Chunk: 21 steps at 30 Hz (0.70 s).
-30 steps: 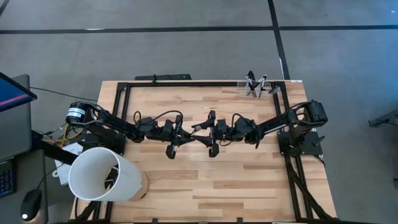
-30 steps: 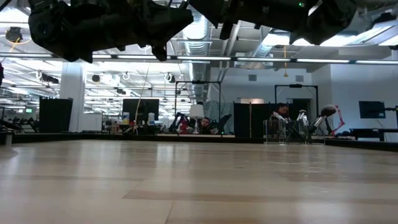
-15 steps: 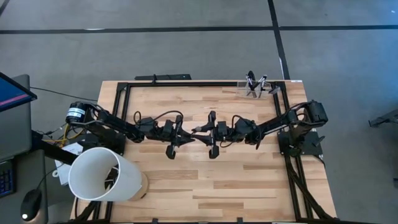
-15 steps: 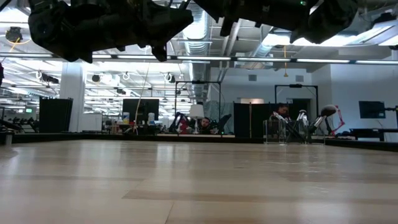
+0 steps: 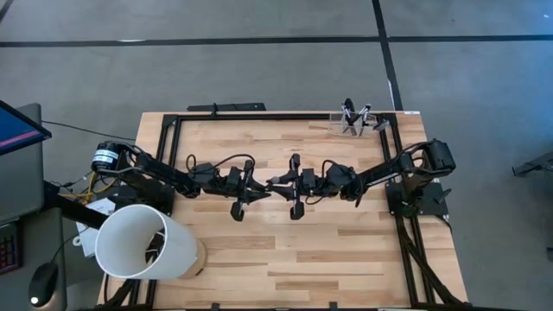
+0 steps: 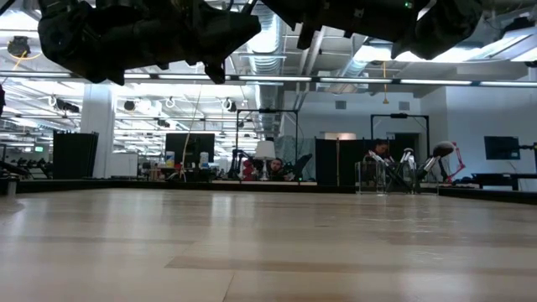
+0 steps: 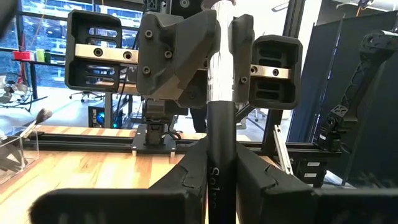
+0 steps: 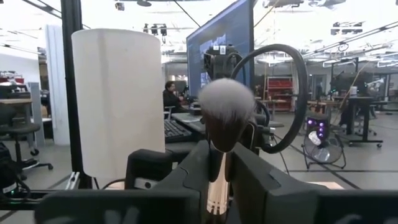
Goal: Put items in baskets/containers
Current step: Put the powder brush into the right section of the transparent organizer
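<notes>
Both my hands are meeting over the middle of the table [image 5: 259, 259], centre of the high frame, lifted off the wood. My left hand [image 5: 262, 185] is pinching a brush [image 7: 221, 124] by its dark handle; the handle is standing between my fingers [image 7: 186, 177] at the centre of the left wrist frame, silver ferrule above them. My right hand [image 5: 278, 181] is pinching the same brush nearer its head; the pale fluffy bristles are sticking up just past my fingers [image 8: 255, 180] in the middle of the right wrist frame. So the brush is being held by both hands at once, end to end, in the air.

The clear holder [image 5: 352, 123] is sitting at the table's far edge, upper right of the high frame, with several brushes standing in it. A white tub [image 5: 143, 242] is standing at lower left.
</notes>
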### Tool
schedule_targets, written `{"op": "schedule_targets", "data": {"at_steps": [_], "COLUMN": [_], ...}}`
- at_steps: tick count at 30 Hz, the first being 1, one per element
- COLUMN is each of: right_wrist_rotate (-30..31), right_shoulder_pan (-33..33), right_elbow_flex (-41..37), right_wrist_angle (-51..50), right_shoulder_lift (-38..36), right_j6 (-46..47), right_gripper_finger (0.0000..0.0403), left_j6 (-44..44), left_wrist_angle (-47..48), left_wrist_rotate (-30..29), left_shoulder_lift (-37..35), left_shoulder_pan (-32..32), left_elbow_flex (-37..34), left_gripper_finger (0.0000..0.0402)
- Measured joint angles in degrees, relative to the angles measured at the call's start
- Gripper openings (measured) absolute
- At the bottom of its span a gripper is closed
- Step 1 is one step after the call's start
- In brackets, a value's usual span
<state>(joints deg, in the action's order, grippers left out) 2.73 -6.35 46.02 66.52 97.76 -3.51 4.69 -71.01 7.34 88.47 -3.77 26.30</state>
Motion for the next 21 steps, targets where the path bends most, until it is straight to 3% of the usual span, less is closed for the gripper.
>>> {"op": "schedule_targets", "data": {"at_steps": [3,8,12,17,21], "right_wrist_rotate": [0.1,0.0,0.0,0.2,0.2], "right_shoulder_pan": [0.0,0.0,0.0,0.0,0.0], "right_elbow_flex": [0.0,0.0,0.0,0.0,0.0], "right_wrist_angle": [0.0,0.0,0.0,0.4,0.3], "right_shoulder_lift": [0.0,0.0,0.0,0.0,0.0], "right_j6": [-0.1,0.0,0.0,0.0,0.1], "right_gripper_finger": [0.0054,0.0030,0.0031,0.0063,0.0047], "left_j6": [-0.4,-0.7,-0.7,-0.6,-0.6], "left_wrist_angle": [0.1,0.3,0.7,1.9,1.9], "left_wrist_rotate": [-0.1,0.1,0.1,-0.2,-0.2], "left_shoulder_lift": [0.0,0.0,-0.1,0.0,0.0], "left_shoulder_pan": [0.0,0.0,0.0,0.0,0.0], "left_elbow_flex": [0.0,0.0,0.0,0.0,0.0], "left_gripper_finger": [0.0052,0.0040,0.0043,0.0047,0.0040]}}
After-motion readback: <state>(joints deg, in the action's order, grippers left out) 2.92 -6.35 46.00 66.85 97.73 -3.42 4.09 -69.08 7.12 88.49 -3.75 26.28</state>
